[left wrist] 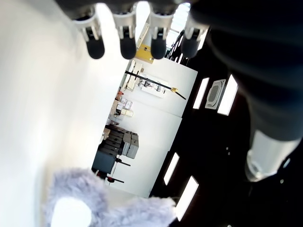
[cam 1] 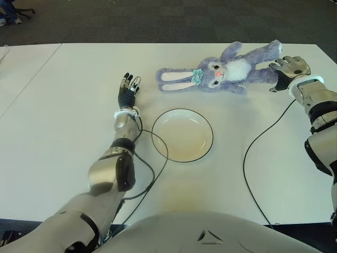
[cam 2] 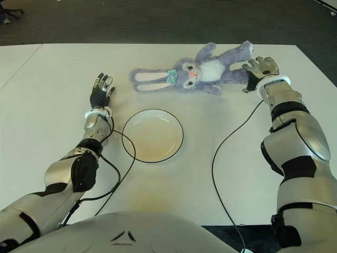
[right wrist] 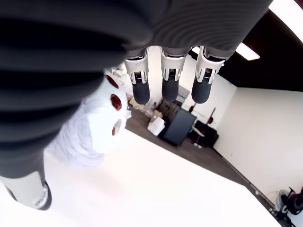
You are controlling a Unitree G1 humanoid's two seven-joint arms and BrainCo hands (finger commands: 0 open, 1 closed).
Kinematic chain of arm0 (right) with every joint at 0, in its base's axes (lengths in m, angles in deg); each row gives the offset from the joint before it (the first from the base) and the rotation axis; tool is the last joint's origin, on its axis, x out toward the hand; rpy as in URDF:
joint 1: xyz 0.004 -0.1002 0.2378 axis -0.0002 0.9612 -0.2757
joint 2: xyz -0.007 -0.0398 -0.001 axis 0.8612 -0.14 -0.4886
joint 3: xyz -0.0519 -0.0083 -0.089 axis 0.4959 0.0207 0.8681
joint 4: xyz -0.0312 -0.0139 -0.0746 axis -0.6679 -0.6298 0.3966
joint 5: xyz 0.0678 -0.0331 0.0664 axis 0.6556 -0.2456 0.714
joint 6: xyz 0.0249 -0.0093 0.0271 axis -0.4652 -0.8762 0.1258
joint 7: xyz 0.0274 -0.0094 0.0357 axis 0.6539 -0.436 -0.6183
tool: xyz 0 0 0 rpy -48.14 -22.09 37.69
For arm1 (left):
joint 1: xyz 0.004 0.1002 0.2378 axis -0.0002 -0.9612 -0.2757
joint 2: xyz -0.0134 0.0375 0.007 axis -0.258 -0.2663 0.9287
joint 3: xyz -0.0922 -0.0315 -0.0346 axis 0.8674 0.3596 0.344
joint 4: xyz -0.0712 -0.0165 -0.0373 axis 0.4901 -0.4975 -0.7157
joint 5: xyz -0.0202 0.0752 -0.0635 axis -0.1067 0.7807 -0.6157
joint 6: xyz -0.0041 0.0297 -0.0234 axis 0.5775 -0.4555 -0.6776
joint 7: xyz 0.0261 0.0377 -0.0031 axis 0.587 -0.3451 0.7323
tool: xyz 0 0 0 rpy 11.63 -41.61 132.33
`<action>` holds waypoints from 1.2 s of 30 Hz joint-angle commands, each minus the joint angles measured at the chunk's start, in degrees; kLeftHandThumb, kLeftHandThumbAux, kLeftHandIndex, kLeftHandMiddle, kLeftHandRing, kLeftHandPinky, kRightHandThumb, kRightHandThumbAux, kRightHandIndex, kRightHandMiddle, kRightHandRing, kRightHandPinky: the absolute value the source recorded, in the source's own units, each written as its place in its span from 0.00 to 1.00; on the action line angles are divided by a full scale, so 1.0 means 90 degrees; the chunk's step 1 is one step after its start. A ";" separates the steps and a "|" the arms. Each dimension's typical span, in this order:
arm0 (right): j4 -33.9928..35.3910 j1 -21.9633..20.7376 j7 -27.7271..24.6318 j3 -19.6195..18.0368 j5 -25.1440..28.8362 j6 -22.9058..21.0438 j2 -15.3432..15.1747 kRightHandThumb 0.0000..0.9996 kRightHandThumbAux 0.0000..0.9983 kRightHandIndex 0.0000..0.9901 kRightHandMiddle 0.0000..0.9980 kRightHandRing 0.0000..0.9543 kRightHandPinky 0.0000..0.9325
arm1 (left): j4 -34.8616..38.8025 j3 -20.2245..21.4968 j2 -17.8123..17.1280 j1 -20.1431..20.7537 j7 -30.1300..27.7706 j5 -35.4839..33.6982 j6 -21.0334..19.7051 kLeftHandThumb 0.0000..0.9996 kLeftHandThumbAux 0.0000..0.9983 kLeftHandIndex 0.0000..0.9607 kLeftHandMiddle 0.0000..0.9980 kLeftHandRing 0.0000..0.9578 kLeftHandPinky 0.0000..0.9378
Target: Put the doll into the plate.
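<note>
A purple plush rabbit doll point(cam 1: 226, 71) lies on its back across the far side of the white table point(cam 1: 63, 137), ears pointing left. Nearer me, a white plate with a dark rim point(cam 1: 182, 135) stands empty at the middle. My right hand point(cam 1: 288, 69) is at the doll's foot end on the right, fingers extended and holding nothing; the right wrist view shows the doll's foot point(right wrist: 102, 125) beside straight fingers point(right wrist: 170, 85). My left hand point(cam 1: 128, 90) shows left of the doll's ears, fingers straight, holding nothing.
Black cables point(cam 1: 258, 158) run over the table from each wrist; the left one loops past the plate's left rim. The table's far edge runs just behind the doll, with dark floor point(cam 1: 158, 21) beyond.
</note>
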 commanded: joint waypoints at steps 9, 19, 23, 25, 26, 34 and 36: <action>0.0054 -0.0665 -0.0369 0.0133 -0.0176 0.0033 0.0177 0.25 0.61 0.10 0.10 0.11 0.15 | -0.0837 0.0001 0.0417 -0.1187 0.0269 0.0042 -0.0873 0.00 0.64 0.00 0.00 0.00 0.01; 0.0010 -0.0804 -0.0325 0.0229 -0.0216 -0.0172 0.0742 0.34 0.56 0.07 0.10 0.11 0.12 | -0.0833 -0.0020 0.0415 -0.1178 0.0255 0.0089 -0.0856 0.00 0.64 0.00 0.00 0.00 0.01; -0.0011 -0.0833 -0.0340 0.0295 -0.0232 -0.0201 0.0894 0.36 0.54 0.05 0.09 0.10 0.10 | -0.0829 -0.0038 0.0425 -0.1174 0.0308 0.0101 -0.0875 0.00 0.64 0.00 0.00 0.00 0.00; -0.0011 -0.0839 -0.0325 0.0326 -0.0247 -0.0169 0.0926 0.36 0.53 0.05 0.09 0.09 0.10 | -0.0831 -0.0043 0.0435 -0.1178 0.0339 0.0105 -0.0882 0.00 0.64 0.00 0.00 0.00 0.00; -0.0010 -0.0839 -0.0316 0.0336 -0.0253 -0.0154 0.0939 0.36 0.53 0.05 0.09 0.09 0.11 | -0.0832 -0.0043 0.0438 -0.1180 0.0352 0.0105 -0.0885 0.00 0.64 0.00 0.00 0.00 0.00; -0.0003 -0.0844 -0.0307 0.0373 -0.0282 -0.0063 0.1007 0.36 0.53 0.04 0.09 0.10 0.12 | -0.0839 0.0019 0.0456 -0.1188 0.0321 0.0046 -0.0887 0.00 0.65 0.00 0.00 0.00 0.02; -0.0005 -0.0843 -0.0312 0.0370 -0.0278 -0.0057 0.1018 0.36 0.53 0.04 0.09 0.10 0.11 | -0.0838 0.0027 0.0461 -0.1189 0.0308 0.0038 -0.0882 0.00 0.65 0.00 0.00 0.00 0.02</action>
